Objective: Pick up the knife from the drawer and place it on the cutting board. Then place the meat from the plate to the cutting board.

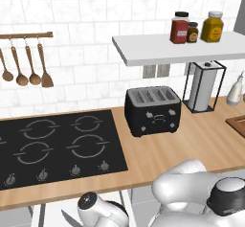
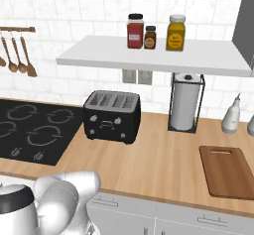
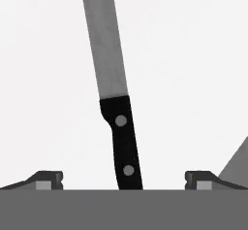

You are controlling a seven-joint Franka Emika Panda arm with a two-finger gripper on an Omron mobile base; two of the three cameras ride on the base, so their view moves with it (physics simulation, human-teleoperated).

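Knife, black-handled with slim silver blade (image 3: 117, 107), lying flat on white drawer floor (image 3: 193, 54), handle toward us, blade running away. Claw (image 3: 124, 179) hanging directly over handle end, fingers (image 3: 47, 179) spread wide, gripping nothing. We are judging knife light, rigid, smooth; blade thin and slippery, so we are choosing riveted black handle, thickest part, pinching across its width. Reddish-brown wooden cutting board (image 2: 229, 170) waiting on light wood table (image 2: 154, 154), well right of black toaster (image 2: 112, 116).

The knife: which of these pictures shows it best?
The hand view: the knife lies lengthwise on the white drawer floor between the open jaws, black handle nearest. The left base view catches perhaps a sliver; the right base view looks over the counter instead.
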